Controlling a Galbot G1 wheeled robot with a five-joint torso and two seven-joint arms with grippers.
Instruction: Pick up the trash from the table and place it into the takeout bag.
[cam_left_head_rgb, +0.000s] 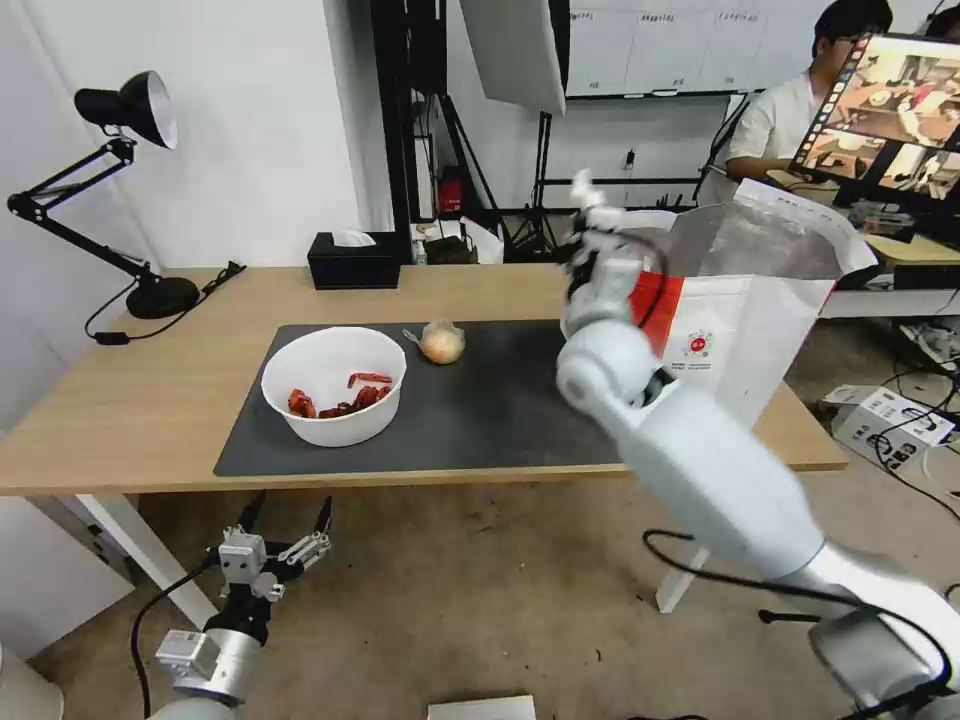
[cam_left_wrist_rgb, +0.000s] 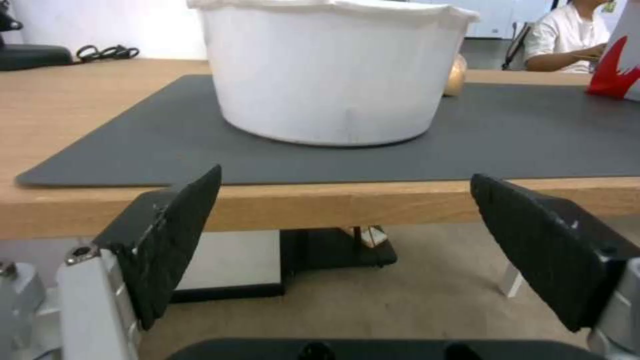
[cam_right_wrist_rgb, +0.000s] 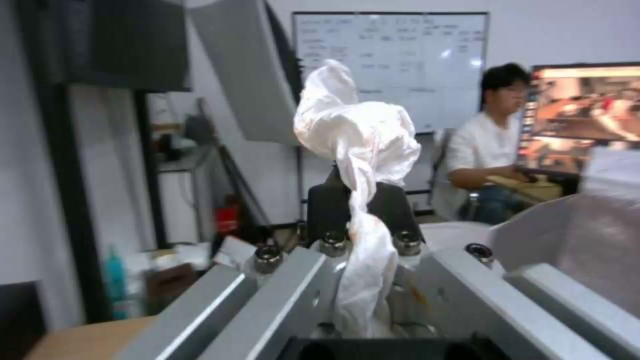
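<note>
A white bowl of red shell scraps stands on the dark grey mat of the table. A clear-wrapped orange-yellow lump lies behind it. The takeout bag stands open at the table's right end. My right gripper is raised beside the bag's left rim, shut on a crumpled white tissue. My left gripper hangs open below the table's front edge, facing the bowl.
A black desk lamp stands at the table's far left and a black tissue box at the back edge. A white box and cables lie on the floor to the right. A person sits at a desk behind the bag.
</note>
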